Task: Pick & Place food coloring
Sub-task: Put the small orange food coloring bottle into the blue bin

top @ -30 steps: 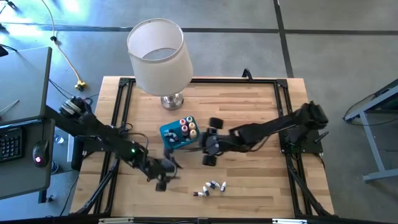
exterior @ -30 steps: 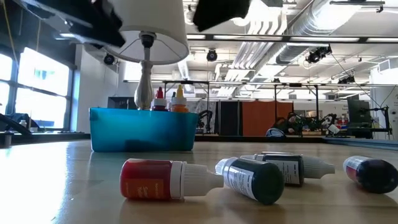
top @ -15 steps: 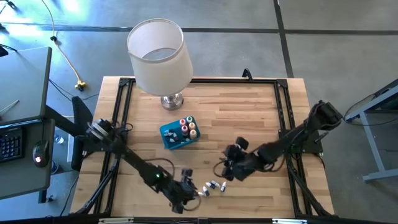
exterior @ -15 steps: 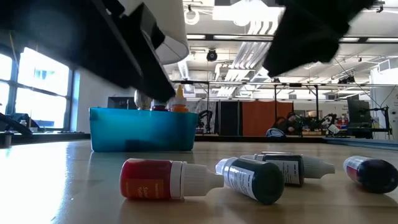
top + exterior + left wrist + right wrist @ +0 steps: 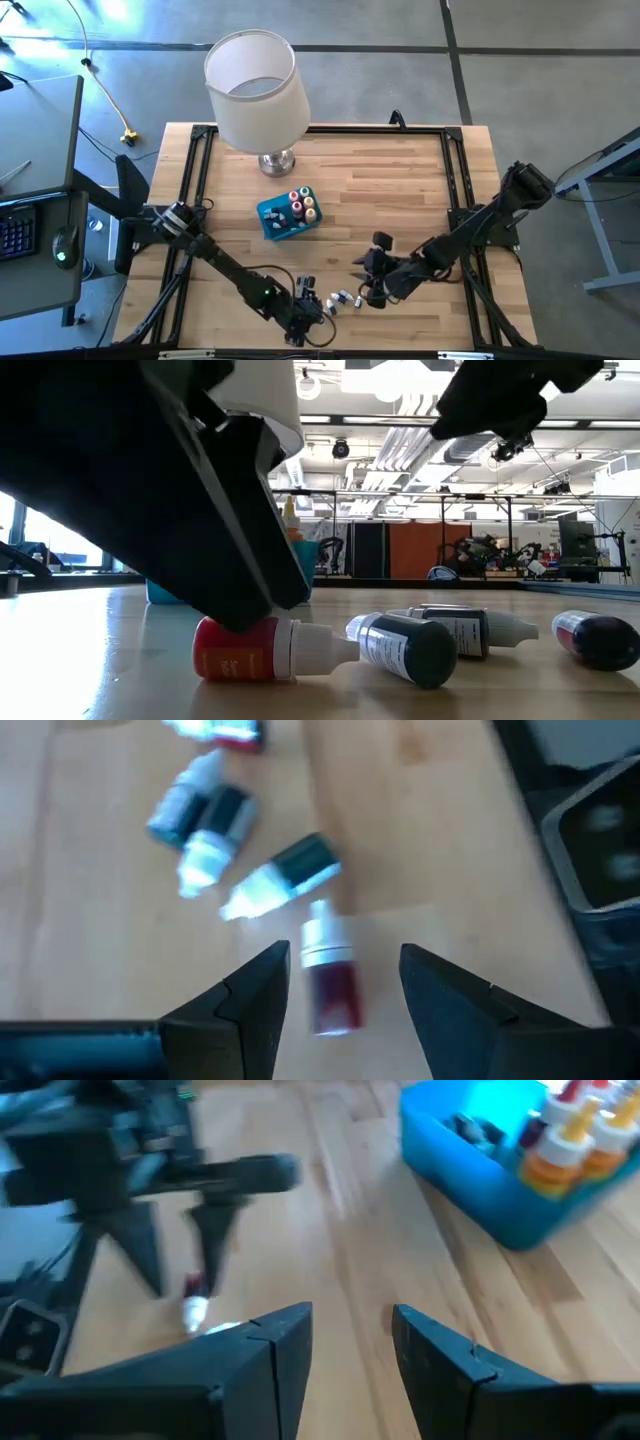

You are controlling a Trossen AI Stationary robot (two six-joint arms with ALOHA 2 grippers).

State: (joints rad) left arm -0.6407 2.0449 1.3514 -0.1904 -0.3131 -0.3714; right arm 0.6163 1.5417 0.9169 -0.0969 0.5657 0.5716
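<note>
Left wrist view: left hand (image 5: 340,982) part-open astride the red bottle (image 5: 328,982) lying on the desk (image 5: 100,950), right hand (image 5: 350,1342) part-open nearby, risking a nudge rolling it into neighbouring bottles (image 5: 205,825).

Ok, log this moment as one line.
left gripper: jaws open, straddling red bottle | right gripper: open, above table | blue tray: several bottles inside

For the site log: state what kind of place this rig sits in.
Probably a large robotics lab or workshop: the low view shows exposed ceiling ducts and distant workstations, while the high view shows a bare concrete floor around the wooden table.
</note>
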